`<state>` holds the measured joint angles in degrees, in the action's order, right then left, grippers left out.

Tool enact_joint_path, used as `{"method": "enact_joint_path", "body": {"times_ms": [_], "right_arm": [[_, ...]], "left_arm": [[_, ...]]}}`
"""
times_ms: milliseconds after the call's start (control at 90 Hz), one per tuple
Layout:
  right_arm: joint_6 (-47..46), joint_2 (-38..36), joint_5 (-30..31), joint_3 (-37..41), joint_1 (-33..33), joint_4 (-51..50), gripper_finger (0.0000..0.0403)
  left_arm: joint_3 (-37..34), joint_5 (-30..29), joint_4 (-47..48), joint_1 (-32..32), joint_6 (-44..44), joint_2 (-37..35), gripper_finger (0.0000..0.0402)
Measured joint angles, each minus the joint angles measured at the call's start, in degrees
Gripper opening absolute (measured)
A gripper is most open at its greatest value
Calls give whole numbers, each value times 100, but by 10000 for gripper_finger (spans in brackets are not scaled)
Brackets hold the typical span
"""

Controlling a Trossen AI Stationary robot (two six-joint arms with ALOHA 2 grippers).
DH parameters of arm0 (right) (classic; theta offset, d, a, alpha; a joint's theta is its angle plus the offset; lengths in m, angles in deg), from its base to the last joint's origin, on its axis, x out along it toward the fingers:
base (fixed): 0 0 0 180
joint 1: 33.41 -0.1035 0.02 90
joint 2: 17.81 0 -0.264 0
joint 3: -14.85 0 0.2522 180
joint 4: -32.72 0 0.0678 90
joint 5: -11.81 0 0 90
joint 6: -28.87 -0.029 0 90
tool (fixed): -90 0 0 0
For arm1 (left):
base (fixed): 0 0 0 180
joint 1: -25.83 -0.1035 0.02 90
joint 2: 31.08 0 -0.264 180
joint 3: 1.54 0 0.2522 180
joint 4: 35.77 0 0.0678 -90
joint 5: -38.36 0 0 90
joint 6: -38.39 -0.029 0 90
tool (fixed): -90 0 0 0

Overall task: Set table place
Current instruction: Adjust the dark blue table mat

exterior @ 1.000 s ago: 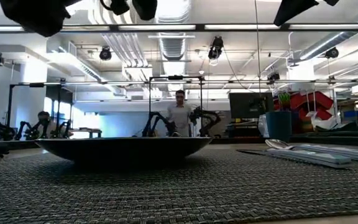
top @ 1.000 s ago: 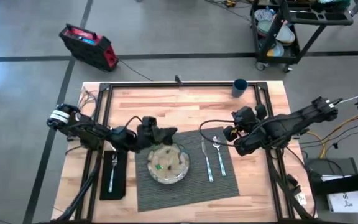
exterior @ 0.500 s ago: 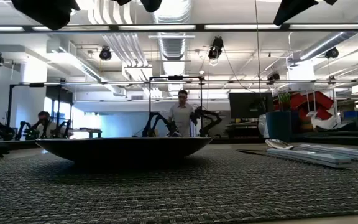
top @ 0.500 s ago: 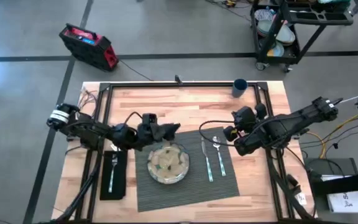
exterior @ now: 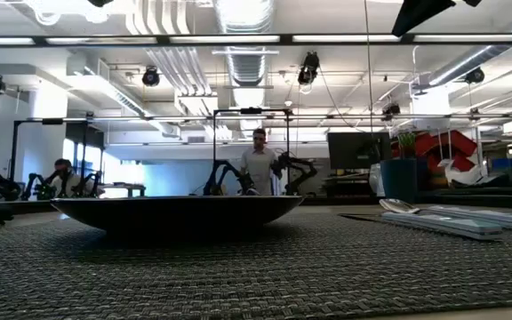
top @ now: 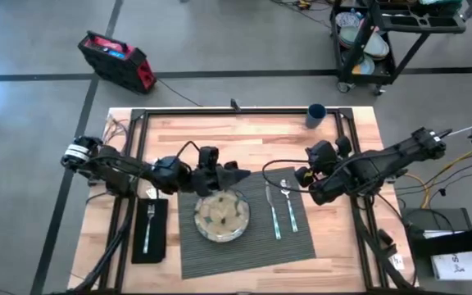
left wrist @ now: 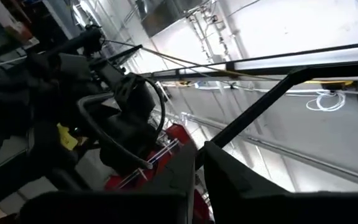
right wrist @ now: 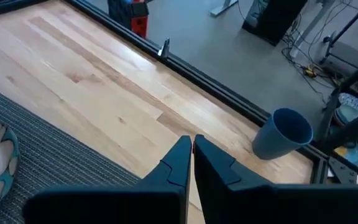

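Item: cup (top: 316,114), dark blue, upright at the table (top: 244,135) far edge, off the placemat (top: 297,238). Right gripper (top: 301,174), fingers pressed together, empty, is placed nearer; cup lies beyond it. Left gripper (top: 240,176), closed, empty, is held above plate (top: 222,215).

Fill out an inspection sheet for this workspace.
Surface: wooden table, black rails.
Job's things: placemat holds plate, knife, spoon; fork on napkin beside it; blue cup at far edge.
Clutter: nothing seen.
Grippers: left gripper above plate's far rim, shut; right gripper near spoon, shut.
Cables: loops on both arms.
Surroundings: red case, cart, person behind.
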<state>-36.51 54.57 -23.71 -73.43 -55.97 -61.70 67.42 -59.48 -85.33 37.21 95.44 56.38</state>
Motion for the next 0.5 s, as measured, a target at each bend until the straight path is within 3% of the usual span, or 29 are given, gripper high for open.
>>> {"method": "enact_joint_path", "body": {"times_ms": [111,222,378,500], "right_arm": [[-3,0,-5,0,0,0,2],[-12,0,-221,0,18,-2,2],[-37,0,-972,2,99,-4,2],[-358,0,-1150,-13,122,9,2]], "left_arm": [[-1,726,591,-115,12,-39,7],[28,811,3759,-167,403,-361,3],[734,-171,8264,-163,-257,-817,0],[1292,-1040,10126,-170,-234,-918,0]]}}
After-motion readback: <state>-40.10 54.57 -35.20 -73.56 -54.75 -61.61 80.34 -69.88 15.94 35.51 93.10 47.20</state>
